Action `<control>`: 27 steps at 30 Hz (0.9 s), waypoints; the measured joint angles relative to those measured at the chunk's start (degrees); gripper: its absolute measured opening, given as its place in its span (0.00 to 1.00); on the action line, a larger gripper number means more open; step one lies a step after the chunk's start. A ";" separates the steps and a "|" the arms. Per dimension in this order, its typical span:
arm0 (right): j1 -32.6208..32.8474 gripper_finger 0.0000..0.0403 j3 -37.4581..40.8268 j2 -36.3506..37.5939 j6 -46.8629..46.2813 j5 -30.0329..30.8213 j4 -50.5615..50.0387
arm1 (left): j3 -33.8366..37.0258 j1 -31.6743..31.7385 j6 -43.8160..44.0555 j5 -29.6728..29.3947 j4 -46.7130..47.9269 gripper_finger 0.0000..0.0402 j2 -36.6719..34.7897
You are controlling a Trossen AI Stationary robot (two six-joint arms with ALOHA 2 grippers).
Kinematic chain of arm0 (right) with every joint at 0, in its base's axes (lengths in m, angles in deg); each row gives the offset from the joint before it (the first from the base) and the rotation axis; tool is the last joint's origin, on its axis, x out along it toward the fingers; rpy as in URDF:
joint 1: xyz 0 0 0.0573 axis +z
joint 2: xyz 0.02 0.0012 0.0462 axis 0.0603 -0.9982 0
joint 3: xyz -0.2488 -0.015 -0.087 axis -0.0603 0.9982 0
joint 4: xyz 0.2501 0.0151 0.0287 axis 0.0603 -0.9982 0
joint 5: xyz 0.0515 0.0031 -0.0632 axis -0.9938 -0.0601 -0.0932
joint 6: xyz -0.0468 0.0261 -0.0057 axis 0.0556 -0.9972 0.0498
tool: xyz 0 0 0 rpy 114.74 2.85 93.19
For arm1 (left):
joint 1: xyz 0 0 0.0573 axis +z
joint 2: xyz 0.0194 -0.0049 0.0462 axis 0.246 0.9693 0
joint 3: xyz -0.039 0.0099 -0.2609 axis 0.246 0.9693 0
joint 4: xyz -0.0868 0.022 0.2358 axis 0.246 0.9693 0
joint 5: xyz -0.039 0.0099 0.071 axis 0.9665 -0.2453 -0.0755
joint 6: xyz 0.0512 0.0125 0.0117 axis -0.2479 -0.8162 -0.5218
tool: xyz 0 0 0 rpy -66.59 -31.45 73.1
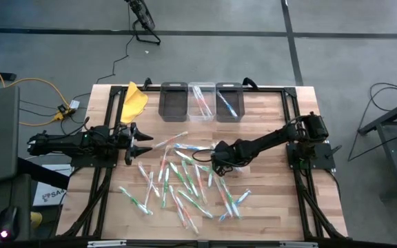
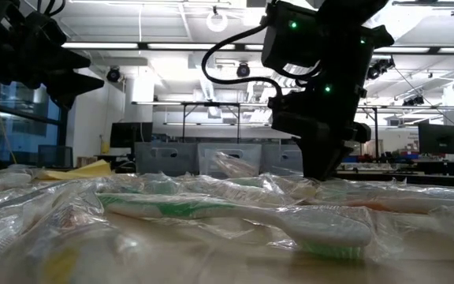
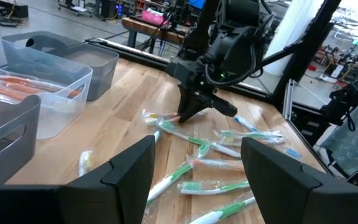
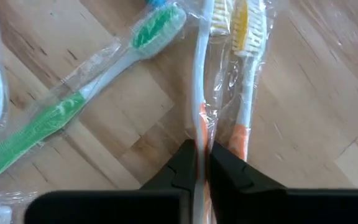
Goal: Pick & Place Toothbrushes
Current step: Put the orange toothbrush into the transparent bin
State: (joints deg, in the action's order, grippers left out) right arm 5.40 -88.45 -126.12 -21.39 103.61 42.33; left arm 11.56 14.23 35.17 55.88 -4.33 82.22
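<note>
A: Starting at the left, what is the left hand (image 1: 135, 142) doing?

B: It is hovering over the left side of the tabletop (image 1: 267, 117) with its fingers (image 3: 126, 171) standing wide and nothing between them. I am reading it as waiting.

A: And the toothbrushes (image 1: 185, 182)?

B: Most are lying scattered in clear wrappers across the middle of the tabletop, green, blue and orange ones mixed. A few are already sitting in the bins (image 1: 200, 101) along the far edge: the middle bin and the right one are showing some, while the left one is looking empty. A yellow cloth (image 1: 132, 100) is lying just beside the bins, near the far left corner.

A: So which step is in hand?

B: The grasp, I would say. The right hand (image 4: 202, 163) is reaching down into the far part of the pile, and its fingers are pinching narrowly on the handle of an orange toothbrush (image 4: 199, 93), which is still lying on the wood. A second orange-and-yellow one (image 4: 246, 81) is lying touching it.

A: What is the next move calling for?

B: Probably a straight lift that is keeping the neighbour's wrapper from dragging along, then a carry to the bin holding orange ones. Most of the sorting is still remaining.
</note>
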 joint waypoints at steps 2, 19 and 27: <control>-0.02 0.04 0.06 0.47 0.31 0.02 -0.16 | 0.00 0.00 0.25 0.02 -0.02 0.58 0.00; -1.14 0.04 0.12 14.09 5.93 5.76 -1.88 | 0.00 0.00 1.51 0.02 -0.03 0.58 0.00; -8.08 0.03 -0.27 14.10 15.12 0.23 7.70 | 0.00 0.00 1.51 0.02 -0.02 0.58 0.00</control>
State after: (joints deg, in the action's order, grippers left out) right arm -2.67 -88.72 -112.02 -6.27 103.85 50.04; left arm 11.56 14.23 36.68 55.90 -4.35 82.22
